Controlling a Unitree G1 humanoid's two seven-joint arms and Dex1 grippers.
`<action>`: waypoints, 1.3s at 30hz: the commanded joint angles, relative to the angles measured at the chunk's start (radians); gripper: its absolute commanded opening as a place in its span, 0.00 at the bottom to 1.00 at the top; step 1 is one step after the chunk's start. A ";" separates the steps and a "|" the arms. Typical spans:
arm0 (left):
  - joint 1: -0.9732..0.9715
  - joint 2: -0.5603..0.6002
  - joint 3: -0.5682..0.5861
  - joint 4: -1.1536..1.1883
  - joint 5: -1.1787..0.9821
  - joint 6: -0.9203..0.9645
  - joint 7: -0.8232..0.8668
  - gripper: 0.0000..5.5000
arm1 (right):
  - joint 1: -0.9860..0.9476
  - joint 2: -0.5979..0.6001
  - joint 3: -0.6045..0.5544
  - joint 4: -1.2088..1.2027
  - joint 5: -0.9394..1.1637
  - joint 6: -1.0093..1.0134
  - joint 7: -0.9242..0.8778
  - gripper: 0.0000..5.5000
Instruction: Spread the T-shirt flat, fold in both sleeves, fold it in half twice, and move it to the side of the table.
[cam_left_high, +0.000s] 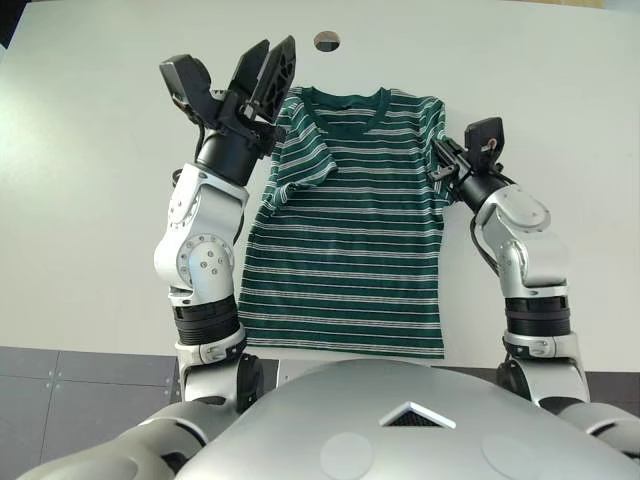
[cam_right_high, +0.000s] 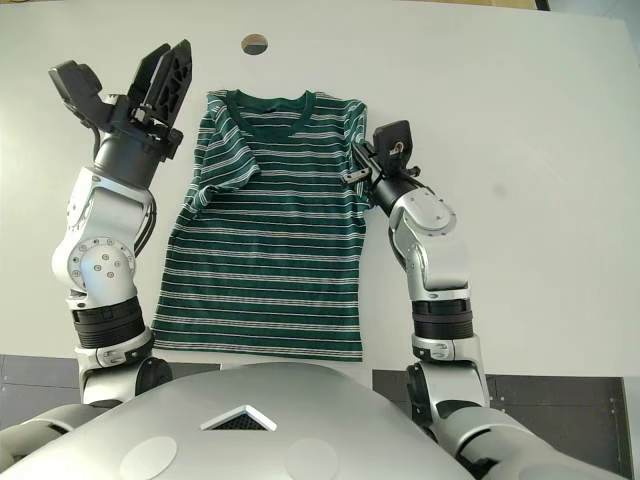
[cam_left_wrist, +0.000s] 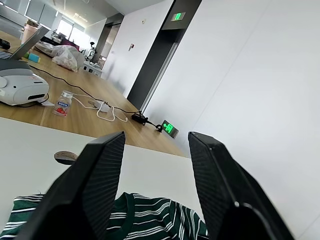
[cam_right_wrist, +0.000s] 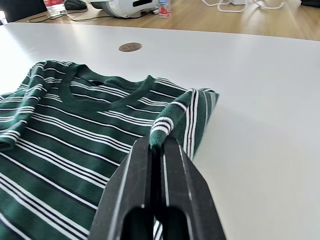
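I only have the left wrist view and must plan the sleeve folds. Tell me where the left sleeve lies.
Observer: The left sleeve is folded in and lies across the chest of the T-shirt.
Operator: Report the other arm.
Observer: The right gripper is shut on the right sleeve, at the shirt's right shoulder edge.
Operator: Describe the rest of the shirt.
Observer: It lies flat on the table with the hem toward the robot, not yet folded in half.
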 joint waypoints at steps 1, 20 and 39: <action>0.012 0.005 -0.007 0.007 0.015 -0.014 -0.007 0.42 | -0.047 0.026 0.035 0.052 -0.010 0.017 0.001 0.02; 0.022 0.011 -0.010 0.025 0.020 -0.036 -0.005 0.42 | -0.062 0.113 0.154 0.173 -0.038 -0.003 0.025 0.15; 0.121 0.245 -0.087 0.064 0.516 -0.629 -0.182 0.42 | 0.179 -0.219 0.107 -0.396 0.018 -0.250 0.348 0.52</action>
